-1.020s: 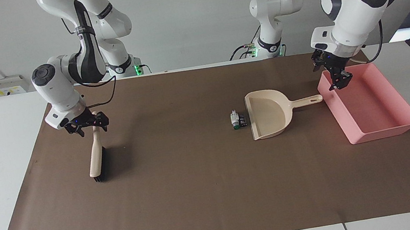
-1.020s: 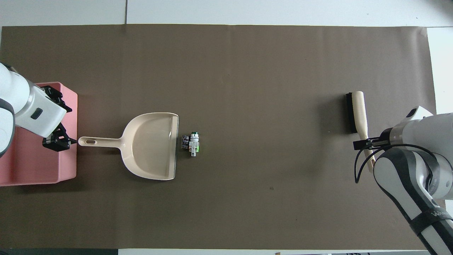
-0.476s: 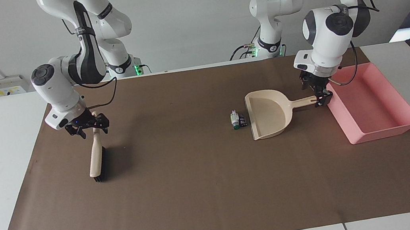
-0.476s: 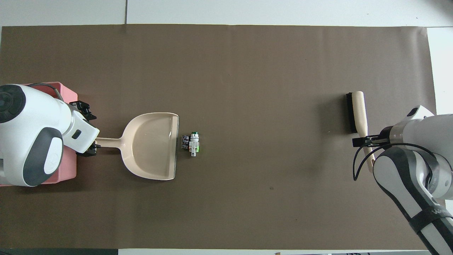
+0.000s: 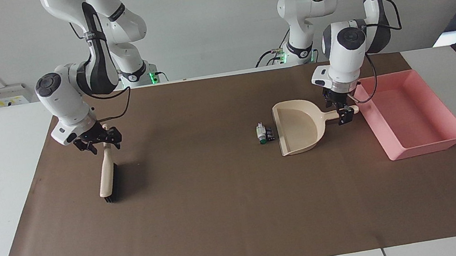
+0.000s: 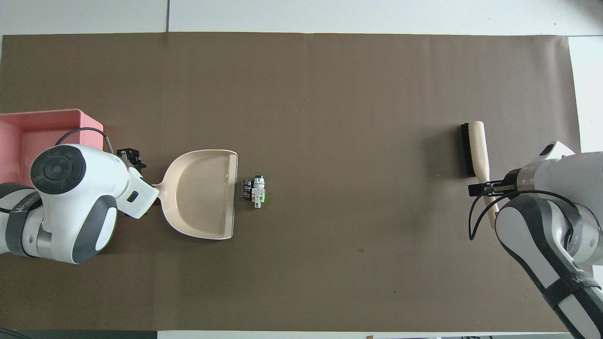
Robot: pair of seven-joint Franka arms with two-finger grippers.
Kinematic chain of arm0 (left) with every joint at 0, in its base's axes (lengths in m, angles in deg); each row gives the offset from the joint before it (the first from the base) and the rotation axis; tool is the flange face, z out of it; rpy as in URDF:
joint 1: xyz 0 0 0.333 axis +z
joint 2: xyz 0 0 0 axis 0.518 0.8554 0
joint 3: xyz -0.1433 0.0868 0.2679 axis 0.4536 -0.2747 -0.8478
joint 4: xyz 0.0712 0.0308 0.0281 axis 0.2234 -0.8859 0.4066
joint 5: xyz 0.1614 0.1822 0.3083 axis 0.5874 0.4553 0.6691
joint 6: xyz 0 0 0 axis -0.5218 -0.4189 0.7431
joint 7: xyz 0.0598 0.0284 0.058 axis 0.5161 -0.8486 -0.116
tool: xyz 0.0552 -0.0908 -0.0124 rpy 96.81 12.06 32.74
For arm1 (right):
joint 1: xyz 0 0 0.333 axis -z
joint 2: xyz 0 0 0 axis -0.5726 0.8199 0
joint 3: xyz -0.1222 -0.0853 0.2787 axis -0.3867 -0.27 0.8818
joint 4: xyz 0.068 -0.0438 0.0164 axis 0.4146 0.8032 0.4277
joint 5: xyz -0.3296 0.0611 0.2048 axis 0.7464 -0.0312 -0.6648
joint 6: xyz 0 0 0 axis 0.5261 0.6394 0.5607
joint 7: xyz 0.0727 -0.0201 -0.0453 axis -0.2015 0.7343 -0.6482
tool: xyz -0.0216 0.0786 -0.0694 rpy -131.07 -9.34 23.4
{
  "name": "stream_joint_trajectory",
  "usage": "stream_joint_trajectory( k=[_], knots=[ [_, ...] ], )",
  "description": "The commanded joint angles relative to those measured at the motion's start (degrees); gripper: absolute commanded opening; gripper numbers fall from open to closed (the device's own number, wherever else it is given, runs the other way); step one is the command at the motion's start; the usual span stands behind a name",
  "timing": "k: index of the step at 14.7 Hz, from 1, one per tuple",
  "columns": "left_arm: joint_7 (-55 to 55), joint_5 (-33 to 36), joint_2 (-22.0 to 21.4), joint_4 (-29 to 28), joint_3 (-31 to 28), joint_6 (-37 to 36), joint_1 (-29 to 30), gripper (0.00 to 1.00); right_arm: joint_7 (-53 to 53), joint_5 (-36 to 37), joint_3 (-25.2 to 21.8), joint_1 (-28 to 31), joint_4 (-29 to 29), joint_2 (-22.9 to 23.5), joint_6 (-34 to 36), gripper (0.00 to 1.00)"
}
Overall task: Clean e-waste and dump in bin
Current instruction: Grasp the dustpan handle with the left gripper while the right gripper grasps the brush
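the left claw (image 5: 342, 113) has swung off the pink bin (image 5: 414, 119) and come down over the dustpan (image 5: 299, 129) handle, fingers spread either side of it, not yet clenched. the right claw (image 5: 98, 141) stays at the brush (image 5: 106, 174) handle; i cannot tell whether it grips. the e-waste (image 5: 264, 133) lies on the desk (image 5: 223, 218) just beside the dustpan's mouth, unswept. both tools look about to be picked up.
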Motion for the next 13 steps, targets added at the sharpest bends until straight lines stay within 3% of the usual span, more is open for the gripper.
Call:
stream_joint_trajectory(
  k=[1,3,4,5,6,11,13],
  knots=[
    [-1.3,1.4,-2.2,-3.8,-0.4,2.9,-0.5,0.93,-0.2,-1.5,0.2,0.3,0.5,-0.2,-0.5,0.73],
    [-1.3,1.5,-2.2,-3.9,-0.4,2.9,-0.5,0.91,-0.2,-1.4,0.2,0.2,0.5,-0.2,-0.4,0.56],
    [-1.3,2.0,-2.2,-3.9,-0.4,2.9,-0.6,0.9,-0.2,-1.5,0.2,0.1,0.5,-0.2,-0.3,0.34],
    [-1.4,2.7,-2.0,-3.8,-0.4,2.9,-0.6,0.9,1.5,-1.4,0.2,-0.1,0.4,-0.2,0.0,0.05],
    [-1.9,2.8,-1.5,-3.8,-0.4,3.1,-0.8,0.9,2.8,-1.4,0.2,-0.2,-0.1,-0.2,0.7,0.0],
    [-2.8,2.8,-1.0,-3.8,-0.4,3.6,-1.5,0.86,4.3,-1.4,0.6,-0.3,-2.3,0.4,3.3,0.0],
    [-3.4,2.8,-1.0,-3.8,-0.4,3.7,-1.5,0.74,4.5,-1.4,0.6,-0.4,-4.2,0.4,5.3,0.0]
  ],
)
